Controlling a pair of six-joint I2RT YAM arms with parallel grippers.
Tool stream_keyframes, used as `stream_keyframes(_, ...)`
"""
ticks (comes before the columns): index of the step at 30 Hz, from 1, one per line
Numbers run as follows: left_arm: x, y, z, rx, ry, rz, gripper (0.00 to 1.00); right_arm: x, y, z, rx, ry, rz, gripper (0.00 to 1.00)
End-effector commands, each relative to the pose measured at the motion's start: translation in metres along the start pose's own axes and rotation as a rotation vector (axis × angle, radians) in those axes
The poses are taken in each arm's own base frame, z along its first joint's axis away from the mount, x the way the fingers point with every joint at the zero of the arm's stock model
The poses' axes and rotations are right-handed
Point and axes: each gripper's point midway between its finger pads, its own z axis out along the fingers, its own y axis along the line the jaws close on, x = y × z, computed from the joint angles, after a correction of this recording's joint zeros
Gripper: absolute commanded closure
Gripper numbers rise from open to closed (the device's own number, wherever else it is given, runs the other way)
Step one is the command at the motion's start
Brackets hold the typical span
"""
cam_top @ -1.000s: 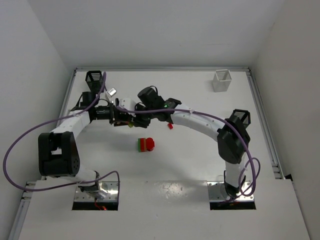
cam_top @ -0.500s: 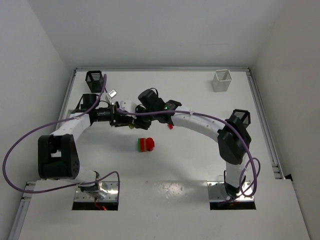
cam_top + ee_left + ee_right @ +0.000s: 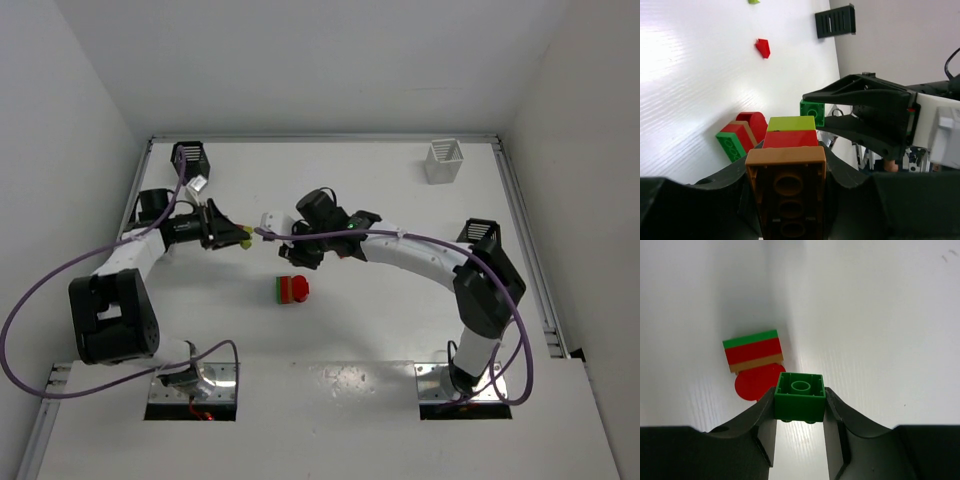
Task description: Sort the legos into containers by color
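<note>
A green lego (image 3: pixel 800 387) is clamped in the right pincer (image 3: pixel 800 405), near a loose green-red-brown stack (image 3: pixel 752 351) lying on the table (image 3: pixel 880 315). The left pincer (image 3: pixel 789 167) grips a brown-red-lime stack (image 3: pixel 790 139). A black basket (image 3: pixel 190 156) and a white basket (image 3: pixel 443 160) stand at the table's far edge.

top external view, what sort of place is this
Probably a lab robot test cell: a white table boxed in by plain walls, a left arm and right arm bolted at its near edge, a black basket and a white basket set out.
</note>
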Motion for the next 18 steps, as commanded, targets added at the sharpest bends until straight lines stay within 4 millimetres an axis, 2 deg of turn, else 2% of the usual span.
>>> stream_keyframes(1, -0.012, -0.013, -0.014, 0.015, -0.059, 0.092, 0.89, -0.008, -0.01, -0.018, 0.047, -0.031, -0.002, 0.99)
stream_keyframes(3, -0.014, -0.018, -0.021, 0.007, -0.088, 0.115, 0.89, -0.006, -0.014, -0.019, 0.054, -0.029, 0.004, 0.99)
stream_keyframes(6, -0.009, -0.012, -0.024, -0.06, -0.093, 0.137, 0.89, -0.008, -0.019, -0.021, 0.064, -0.036, 0.03, 0.99)
stream_keyframes(8, -0.008, -0.012, -0.031, -0.097, -0.09, 0.186, 0.9, 0.001, -0.02, -0.012, 0.053, -0.022, 0.065, 0.99)
stream_keyframes(10, -0.012, -0.021, -0.042, -0.129, -0.105, 0.266, 0.9, -0.006, -0.03, -0.008, 0.051, -0.05, 0.123, 0.99)
stream_keyframes(12, -0.019, -0.024, -0.055, -0.154, -0.153, 0.3, 0.9, -0.031, -0.033, -0.006, 0.027, -0.122, 0.171, 0.99)
stream_keyframes(13, -0.026, -0.035, -0.064, -0.166, -0.19, 0.344, 0.9, -0.038, -0.033, -0.004, 0.012, -0.138, 0.191, 0.99)
stream_keyframes(15, -0.036, -0.04, -0.086, -0.201, -0.254, 0.346, 0.9, -0.061, -0.037, 0.007, -0.026, -0.198, 0.248, 0.99)
stream_keyframes(16, -0.039, -0.044, -0.094, -0.211, -0.271, 0.381, 0.9, -0.078, -0.043, 0.007, -0.028, -0.241, 0.257, 0.99)
stream_keyframes(17, -0.035, -0.047, -0.099, -0.21, -0.271, 0.347, 0.9, -0.085, -0.044, 0.011, -0.042, -0.26, 0.273, 0.99)
stream_keyframes(18, -0.036, -0.049, -0.105, -0.213, -0.281, 0.348, 0.9, -0.085, -0.042, 0.023, -0.071, -0.261, 0.311, 0.99)
